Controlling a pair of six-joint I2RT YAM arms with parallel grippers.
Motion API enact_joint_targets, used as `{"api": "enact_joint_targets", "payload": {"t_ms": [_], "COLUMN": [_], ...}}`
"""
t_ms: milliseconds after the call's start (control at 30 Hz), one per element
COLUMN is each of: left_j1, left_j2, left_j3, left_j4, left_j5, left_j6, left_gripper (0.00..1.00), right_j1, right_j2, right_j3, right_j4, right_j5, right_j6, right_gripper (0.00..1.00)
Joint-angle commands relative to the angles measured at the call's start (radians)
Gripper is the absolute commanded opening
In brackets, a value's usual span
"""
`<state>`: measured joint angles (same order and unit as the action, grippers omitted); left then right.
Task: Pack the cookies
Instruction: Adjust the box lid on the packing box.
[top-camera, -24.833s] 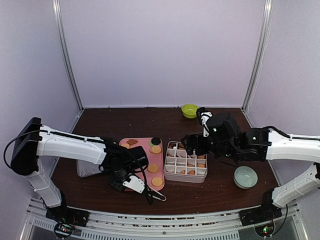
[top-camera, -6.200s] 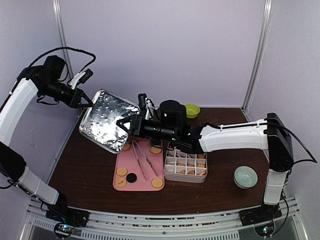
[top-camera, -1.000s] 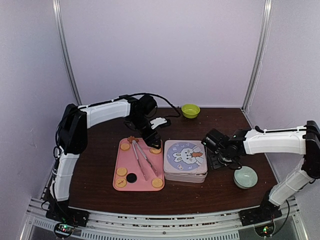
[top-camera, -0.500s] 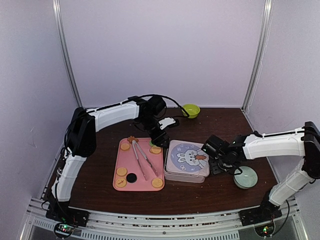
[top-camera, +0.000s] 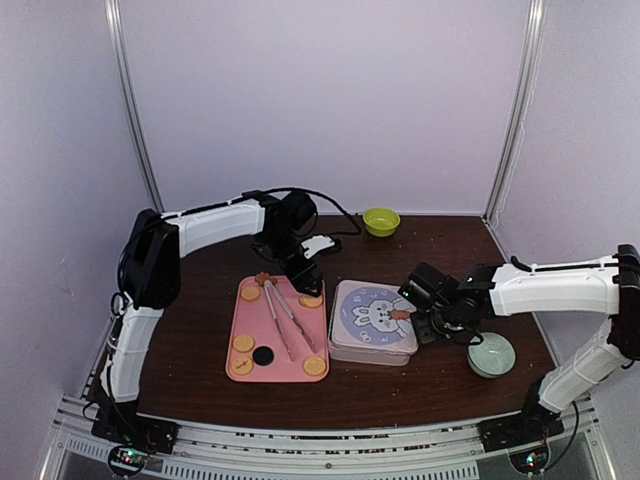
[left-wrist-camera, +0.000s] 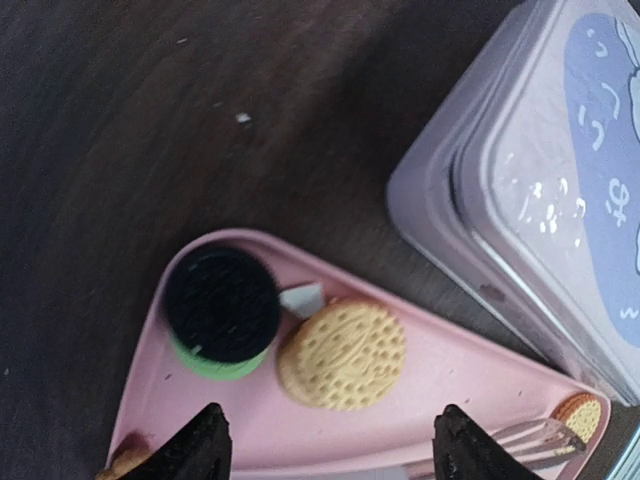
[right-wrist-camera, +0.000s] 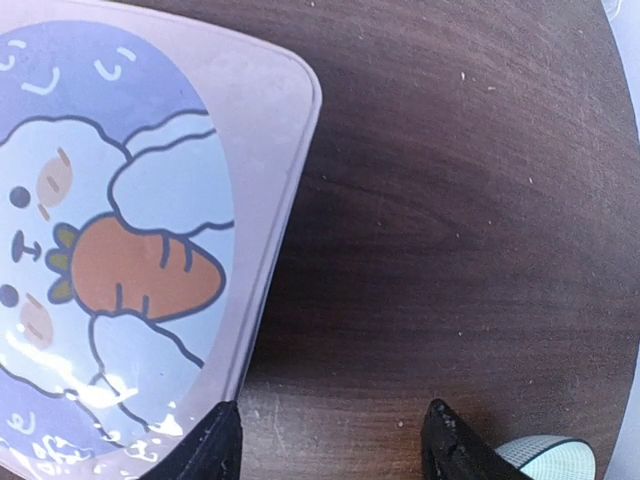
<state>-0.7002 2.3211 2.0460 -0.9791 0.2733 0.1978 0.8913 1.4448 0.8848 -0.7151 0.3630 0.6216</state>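
Note:
Several cookies lie on the pink tray (top-camera: 285, 372): tan ones (top-camera: 243, 343) (top-camera: 315, 366) and a black one (top-camera: 263, 355). In the left wrist view a round tan cookie (left-wrist-camera: 341, 354) lies beside a black cookie (left-wrist-camera: 221, 304) stacked on a green one. My left gripper (left-wrist-camera: 330, 450) hangs open just above them, over the tray's far right corner (top-camera: 303, 275). The box wears its rabbit lid (top-camera: 373, 318), slightly askew. My right gripper (top-camera: 430, 322) stands open at the box's right side, its left finger by the lid's edge (right-wrist-camera: 285, 200), nothing between the fingers (right-wrist-camera: 330, 445).
Metal tongs (top-camera: 283, 318) lie along the tray. A pale green bowl (top-camera: 491, 355) stands right of my right gripper, its rim also in the right wrist view (right-wrist-camera: 545, 455). A lime bowl (top-camera: 381, 221) sits at the back. The right gripper's jaws are over bare dark wood (right-wrist-camera: 450, 250).
The lid has turned and shifted slightly on the box. My left gripper swung right, then came back over the tray's corner. My right gripper moved a little left along the box.

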Motion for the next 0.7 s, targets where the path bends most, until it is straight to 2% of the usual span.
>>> {"api": "enact_joint_targets", "payload": {"t_ms": [0, 400, 600, 667], "left_j1": [0.07, 0.071, 0.132, 0.169], "left_j2": [-0.133, -0.185, -0.32, -0.387], "left_j3": [-0.048, -0.153, -0.257, -0.316], "left_j4": [0.01, 0.015, 0.015, 0.023], "left_j5": [0.008, 0.046, 0.061, 0.062], "left_j6": [0.012, 0.051, 0.067, 0.072], "left_gripper": [0.72, 0.73, 0.78, 0.82], "right_j1": [0.003, 0.008, -0.017, -0.026], "right_j2": [0.049, 0.04, -0.022, -0.059], "right_j3": [0.057, 0.117, 0.167, 0.172], "right_j4": [0.008, 0.035, -0.024, 0.023], "right_j5": [0.006, -0.07, -0.044, -0.077], "right_j6": [-0.023, -0.064, -0.103, -0.108], "right_gripper": [0.62, 0.6, 0.6, 0.61]}}
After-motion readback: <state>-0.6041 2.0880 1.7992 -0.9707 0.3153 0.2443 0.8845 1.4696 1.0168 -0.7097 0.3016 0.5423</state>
